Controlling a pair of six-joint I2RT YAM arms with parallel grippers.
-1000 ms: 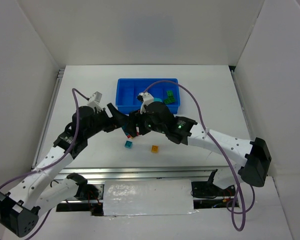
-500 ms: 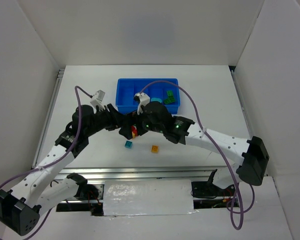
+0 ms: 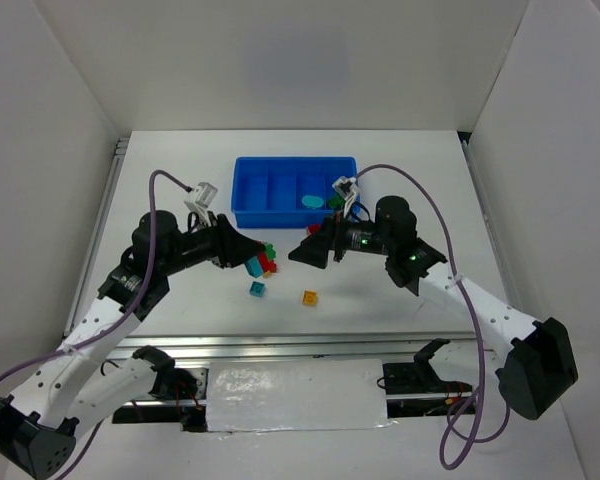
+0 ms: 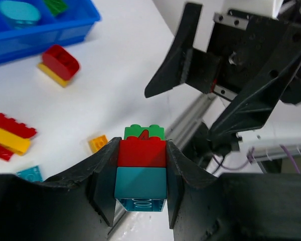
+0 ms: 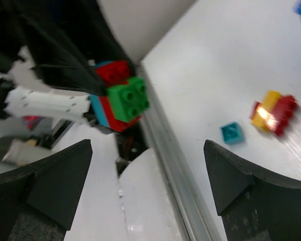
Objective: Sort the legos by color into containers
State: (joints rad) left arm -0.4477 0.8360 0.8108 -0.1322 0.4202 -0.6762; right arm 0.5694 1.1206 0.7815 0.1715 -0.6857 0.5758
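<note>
Left gripper was clamped on a teal-red-green brick stack above the table, short of the blue tray, right gripper gaped opposite, and peeling off the green top brick looked next

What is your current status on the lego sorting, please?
Left claw shut on teal-red-green stack. Right claw open, empty, facing it. Teal brick, yellow brick loose on table, not in the way.
</note>
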